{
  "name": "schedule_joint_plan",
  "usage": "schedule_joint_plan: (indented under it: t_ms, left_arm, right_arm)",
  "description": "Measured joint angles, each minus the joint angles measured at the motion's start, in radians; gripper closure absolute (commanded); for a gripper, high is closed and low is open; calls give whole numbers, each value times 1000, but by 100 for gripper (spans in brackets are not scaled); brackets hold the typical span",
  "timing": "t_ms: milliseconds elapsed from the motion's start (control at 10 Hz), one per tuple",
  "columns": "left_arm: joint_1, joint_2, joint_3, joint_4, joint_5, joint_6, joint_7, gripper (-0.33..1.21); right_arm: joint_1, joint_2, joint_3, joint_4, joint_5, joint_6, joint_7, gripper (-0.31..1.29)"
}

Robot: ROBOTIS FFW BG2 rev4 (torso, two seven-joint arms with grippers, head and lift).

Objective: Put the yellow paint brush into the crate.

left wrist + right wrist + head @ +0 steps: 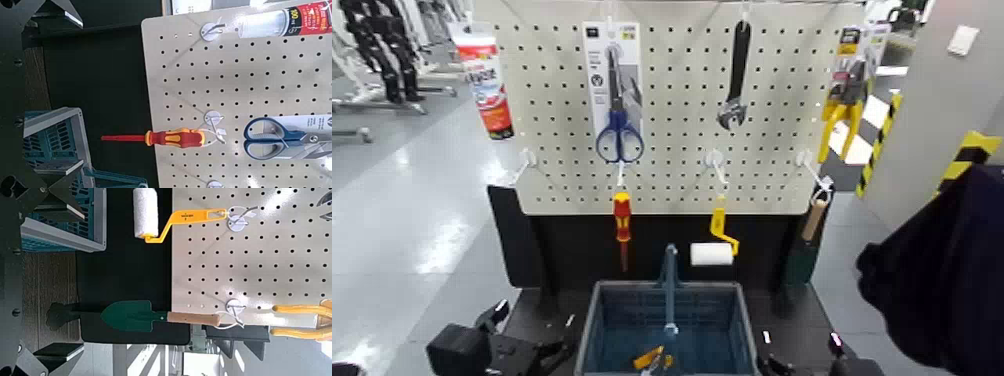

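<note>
Lying on the floor of the crate (602,325) near its front edge, the yellow paint brush (652,357) shows only its yellow-orange end beside the crate's upright central handle bar; the rest is cut off at the head view's lower border. The left gripper (547,352) sits low at the crate's left and the right gripper (802,360) low at its right, both largely cropped, but both claws are spread open. Above the crate, a red and yellow screwdriver (622,226), a mini roller (715,246) and a green trowel (133,314) hang from the pegboard (672,150).
</note>
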Motion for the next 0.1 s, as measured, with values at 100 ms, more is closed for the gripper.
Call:
schedule_joint_plan:
  t_ms: [100]
  left_arm:
    - [0, 0, 0, 1, -1, -3, 1, 8]
  right_arm:
    - [0, 0, 0, 1, 0, -3, 0, 14]
